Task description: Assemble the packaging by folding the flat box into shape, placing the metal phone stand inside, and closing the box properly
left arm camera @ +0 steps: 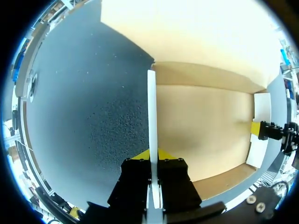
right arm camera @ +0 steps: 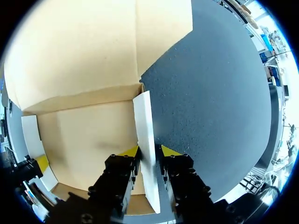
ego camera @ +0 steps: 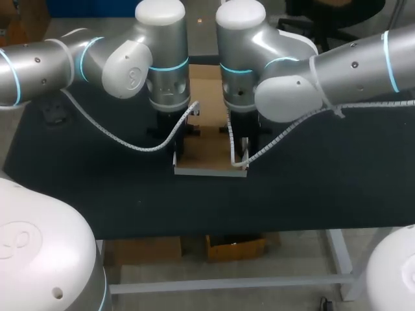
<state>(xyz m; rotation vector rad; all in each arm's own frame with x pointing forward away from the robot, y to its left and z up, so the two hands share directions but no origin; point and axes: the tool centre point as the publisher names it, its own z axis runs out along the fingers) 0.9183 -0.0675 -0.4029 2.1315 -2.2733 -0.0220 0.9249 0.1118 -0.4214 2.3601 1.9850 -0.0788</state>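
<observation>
**Both arms at the side walls.** The partly formed cardboard box [ego camera: 206, 139] lay open at the middle of the dark tabletop [ego camera: 97, 188], with its brown floor between the two arms. The left end effector [left arm camera: 152, 155] pinched the left side wall [left arm camera: 152, 107], a white panel standing on edge, with one yellow tip on each face. The right end effector [right arm camera: 147, 151] straddled the right side wall [right arm camera: 144, 116] with its jaws partly open. Each wall's long axis ran straight ahead of its end effector, away from the robot, so the two walls were roughly parallel across the floor. Neither arm was nearer, since each was at its own side. The rear flap [right arm camera: 93, 42] extended beyond the floor; whether it was flat or raised could not be told. The metal phone stand appeared in no view.
</observation>
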